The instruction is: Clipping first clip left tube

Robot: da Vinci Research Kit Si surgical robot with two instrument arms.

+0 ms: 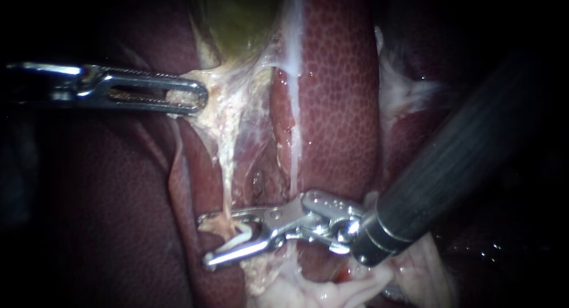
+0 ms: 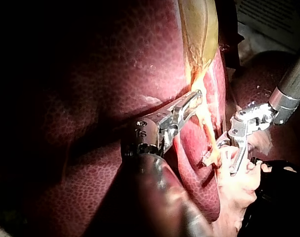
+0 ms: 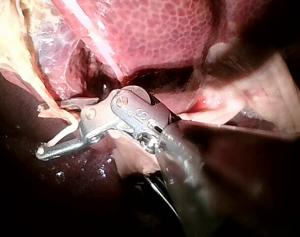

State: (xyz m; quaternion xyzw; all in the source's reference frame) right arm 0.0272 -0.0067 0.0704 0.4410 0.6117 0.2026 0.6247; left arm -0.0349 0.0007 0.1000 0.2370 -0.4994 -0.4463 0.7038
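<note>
At the left of the endoscope view, the slender metal left instrument (image 1: 178,98) comes in level. Its end effector is closed on the pale yellowish tissue (image 1: 231,100) which hangs under the green-yellow gallbladder (image 1: 237,18) at the upper centre. From this tissue the thin pale left tube (image 1: 225,177) runs down over the dark red mottled liver (image 1: 338,77) to the lower centre. There it lies between the two jaws of the right instrument (image 1: 206,240), whose dark shaft enters from the right. This end effector stands apart and carries a small white clip (image 1: 240,237), which touches both jaws. The clip is around the tube but not pressed together.
</note>
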